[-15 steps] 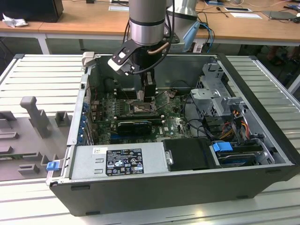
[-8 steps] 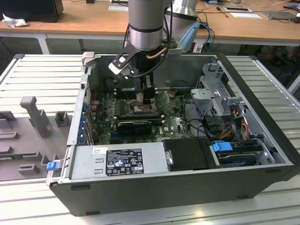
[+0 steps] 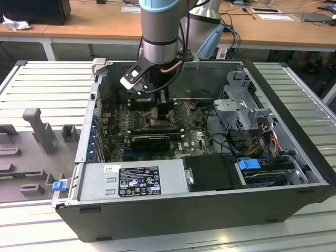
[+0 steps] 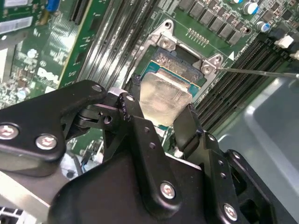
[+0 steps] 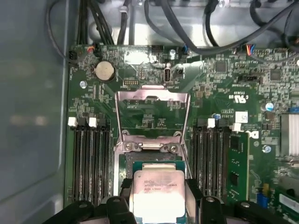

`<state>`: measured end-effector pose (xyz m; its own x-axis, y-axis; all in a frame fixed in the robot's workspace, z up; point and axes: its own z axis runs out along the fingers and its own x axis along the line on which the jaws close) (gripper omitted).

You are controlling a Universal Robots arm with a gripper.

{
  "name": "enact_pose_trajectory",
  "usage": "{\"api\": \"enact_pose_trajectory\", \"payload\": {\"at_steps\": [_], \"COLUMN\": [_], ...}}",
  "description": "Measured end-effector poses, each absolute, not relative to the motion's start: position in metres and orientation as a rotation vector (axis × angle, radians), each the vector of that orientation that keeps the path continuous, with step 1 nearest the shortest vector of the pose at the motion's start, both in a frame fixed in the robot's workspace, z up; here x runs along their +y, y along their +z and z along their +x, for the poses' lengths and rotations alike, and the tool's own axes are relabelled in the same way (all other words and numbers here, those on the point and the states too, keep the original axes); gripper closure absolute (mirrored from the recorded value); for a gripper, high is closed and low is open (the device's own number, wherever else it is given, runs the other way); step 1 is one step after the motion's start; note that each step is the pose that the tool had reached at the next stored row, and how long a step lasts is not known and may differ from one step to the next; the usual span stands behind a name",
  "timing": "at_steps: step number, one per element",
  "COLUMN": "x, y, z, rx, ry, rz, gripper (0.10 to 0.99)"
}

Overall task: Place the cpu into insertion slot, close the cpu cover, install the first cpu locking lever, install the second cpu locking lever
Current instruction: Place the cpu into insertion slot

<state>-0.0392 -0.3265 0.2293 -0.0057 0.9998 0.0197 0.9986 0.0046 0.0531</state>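
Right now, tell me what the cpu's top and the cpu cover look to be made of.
The cpu: metal top by its look, pale silvery, dull satin sheen with soft glare. The cpu cover: thin sheet metal, probably steel, bare grey, edges catching light.

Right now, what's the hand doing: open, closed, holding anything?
Hand: closed on the cpu, at the insertion slot; the cpu cover stands open.

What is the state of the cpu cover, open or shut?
Open. In the first wrist view the cpu cover is swung back off the insertion slot, and the cpu shows uncovered.
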Motion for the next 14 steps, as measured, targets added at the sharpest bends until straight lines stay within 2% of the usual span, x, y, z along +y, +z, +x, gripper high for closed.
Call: {"api": "enact_pose_trajectory", "payload": {"at_steps": [14], "x": [-0.317], "y": [0.202], "z": [-0.041], "rx": [2.199], "ry": [0.080], "rz": [2.209], "gripper": [0.557]}}
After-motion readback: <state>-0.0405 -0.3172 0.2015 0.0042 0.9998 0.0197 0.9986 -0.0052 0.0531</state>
